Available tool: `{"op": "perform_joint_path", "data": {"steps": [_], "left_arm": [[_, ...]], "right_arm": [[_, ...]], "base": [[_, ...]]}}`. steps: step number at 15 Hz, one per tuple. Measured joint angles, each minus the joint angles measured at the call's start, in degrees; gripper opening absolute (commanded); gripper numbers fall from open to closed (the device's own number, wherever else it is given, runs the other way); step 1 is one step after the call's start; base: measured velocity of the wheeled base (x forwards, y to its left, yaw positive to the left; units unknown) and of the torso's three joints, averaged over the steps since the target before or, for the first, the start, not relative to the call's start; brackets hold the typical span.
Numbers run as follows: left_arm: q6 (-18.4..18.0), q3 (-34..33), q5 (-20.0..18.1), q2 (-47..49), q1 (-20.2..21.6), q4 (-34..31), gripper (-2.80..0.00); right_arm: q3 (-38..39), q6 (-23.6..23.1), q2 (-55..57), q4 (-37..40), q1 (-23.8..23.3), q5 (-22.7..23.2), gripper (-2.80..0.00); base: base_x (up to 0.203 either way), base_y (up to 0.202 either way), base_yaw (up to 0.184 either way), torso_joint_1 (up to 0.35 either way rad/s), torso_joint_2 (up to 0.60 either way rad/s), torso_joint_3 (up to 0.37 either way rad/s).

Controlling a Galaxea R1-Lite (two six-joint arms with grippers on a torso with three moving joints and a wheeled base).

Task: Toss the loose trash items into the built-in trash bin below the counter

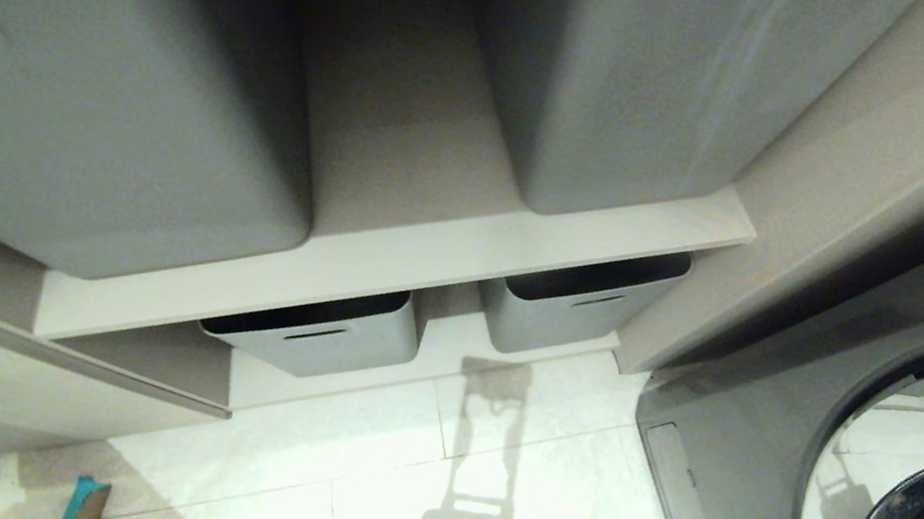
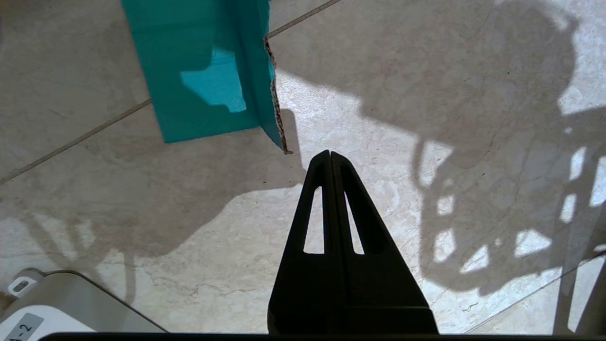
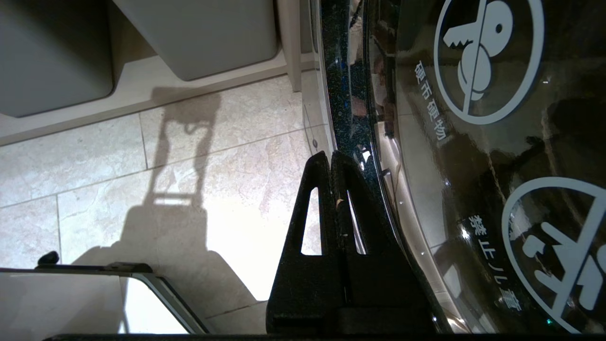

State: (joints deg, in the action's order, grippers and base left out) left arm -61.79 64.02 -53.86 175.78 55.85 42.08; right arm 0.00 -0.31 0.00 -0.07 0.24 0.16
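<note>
1 teal card (image 2: 208,71), folded into 2 panels along a crease, is seen standing on the tiled floor (image 2: 426,199), its torn corrugated edge turned toward the left gripper (image 2: 330,154). The card is judged to be light and fairly stiff. It is likely to slide on the smooth tile or tip over if nudged, and to bend at the crease rather than crush. A hold across 1 panel near the torn edge is judged the surest, with a finger on either face, since the panel is thin enough to be pinched flat. The torn corner itself is ragged and may be too weak to be gripped.

The left gripper is shown clenched, its 2 fingers pressed flat together with no gap at the tips. Nothing is seen between them. The tips are just beside the card's lower torn corner, and no contact can be made out. The card is therefore judged not to be held, and the fingers would have to be spread before it could be taken.

The right gripper (image 3: 330,155) is also shown clenched and empty, parked close beside a glossy washer door (image 3: 473,142). Grey boxes (image 1: 105,133) on shelves fill the head view, and neither the bin flap nor the counter is in view.
</note>
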Motion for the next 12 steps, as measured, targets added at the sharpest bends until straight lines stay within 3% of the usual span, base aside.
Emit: {"op": "perform_joint_path", "data": {"steps": [12], "left_arm": [[-0.7,-0.4,-0.1,0.0,0.1,2.8,-2.8]], "right_arm": [[0.0,0.0,0.0,0.0,0.0,0.0,-2.8]], "base": [[0.0,0.0,0.0,0.0,0.0,0.0]]}}
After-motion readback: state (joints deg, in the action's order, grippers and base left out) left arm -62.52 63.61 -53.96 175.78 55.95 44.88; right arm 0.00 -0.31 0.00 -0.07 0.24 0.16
